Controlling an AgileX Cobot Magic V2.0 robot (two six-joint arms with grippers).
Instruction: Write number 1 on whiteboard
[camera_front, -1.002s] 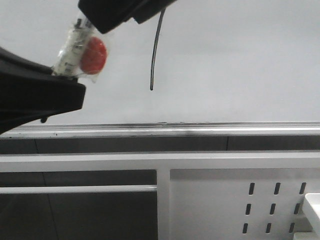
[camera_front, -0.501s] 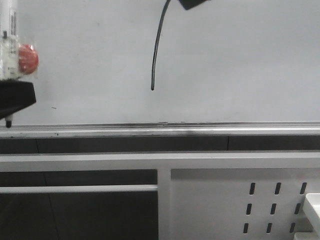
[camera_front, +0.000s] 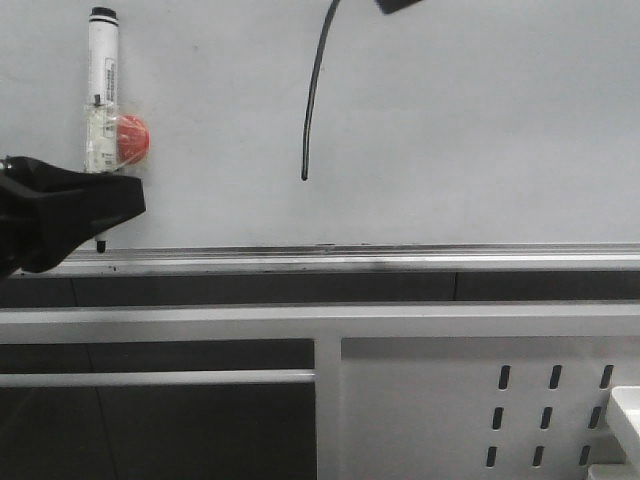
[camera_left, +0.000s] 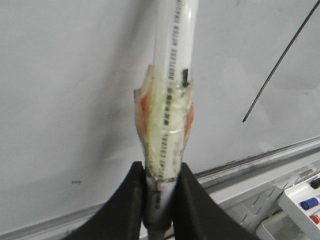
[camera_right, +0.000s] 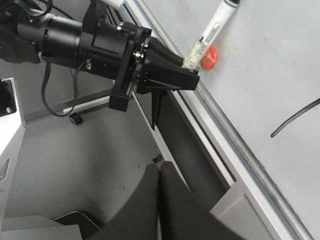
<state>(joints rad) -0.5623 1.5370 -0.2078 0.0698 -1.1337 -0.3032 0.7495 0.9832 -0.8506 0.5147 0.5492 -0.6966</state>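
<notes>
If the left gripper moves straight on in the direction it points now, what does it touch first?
Probably the whiteboard: the left gripper, shut on the marker, points at it from close by. Depth is unclear.

left gripper (camera_front: 100, 205): jaws clamped, low at left | right gripper (camera_right: 159, 200): jaws together, drawn back

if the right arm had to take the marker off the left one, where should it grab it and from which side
Probably the bare white barrel of the marker above the taped red ball. The left gripper is shut on its lower end and the tape bulges mid-barrel. It stands upright against the whiteboard, so come from the open right side, jaws horizontal.
</notes>
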